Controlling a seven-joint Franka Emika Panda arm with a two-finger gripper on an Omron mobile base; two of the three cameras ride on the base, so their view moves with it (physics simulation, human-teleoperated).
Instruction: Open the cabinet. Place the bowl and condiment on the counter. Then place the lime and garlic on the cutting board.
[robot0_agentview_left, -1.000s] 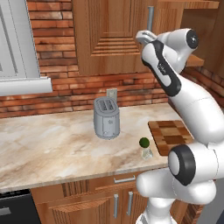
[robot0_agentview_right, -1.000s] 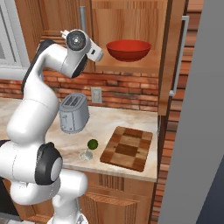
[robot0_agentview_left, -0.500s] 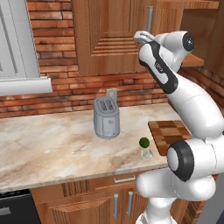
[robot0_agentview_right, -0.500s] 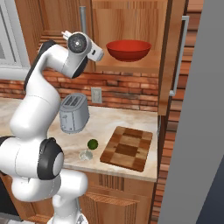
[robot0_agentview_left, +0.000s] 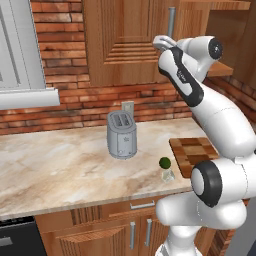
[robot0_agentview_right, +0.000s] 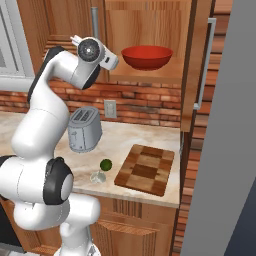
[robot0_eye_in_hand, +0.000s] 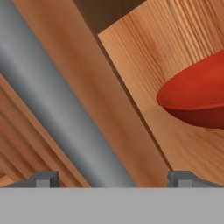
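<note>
A: End effector (robot0_eye_in_hand: 111, 177)?
B: Raised at the wall cabinet (robot0_agentview_left: 125, 40), jaws spread wide, nothing gripped. In hand view, the left door's silver bar handle (robot0_eye_in_hand: 57, 113) running diagonally between the two finger tips (robot0_eye_in_hand: 43, 178); contact cannot be told.

A: Cabinet state?
B: Right door (robot0_agentview_right: 196, 65) swung open, edge-on in right base view, its long bar handle (robot0_agentview_right: 209, 60) facing outward. Left door (robot0_agentview_left: 127, 42) closed, handle (robot0_agentview_left: 171, 22) just above the wrist in left base view.

A: Bowl?
B: Glossy red bowl (robot0_agentview_right: 147, 57) upright on the cabinet shelf (robot0_agentview_right: 150, 76), inside the open compartment. Also seen at right of hand view (robot0_eye_in_hand: 197, 98), resting on the shelf board.

A: Worktop (robot0_agentview_left: 60, 165) contents?
B: Grey two-slot toaster (robot0_agentview_left: 121, 135) near the brick wall, below a wall socket (robot0_agentview_left: 127, 106). Lime (robot0_agentview_left: 164, 162) near the front edge, apparently resting on the worktop just behind a small clear glassy object (robot0_agentview_left: 168, 175); identity of that object not resolvable. Cutting board (robot0_agentview_right: 145, 169) flat on the worktop just right of the lime, bare, checker blocks visible.

A: Condiment, garlic?
B: No entry.

A: Other?
B: Pale grey-white unit (robot0_agentview_left: 20, 55) at upper left. Lower cabinets (robot0_agentview_left: 132, 232) with short handles under the worktop.
</note>
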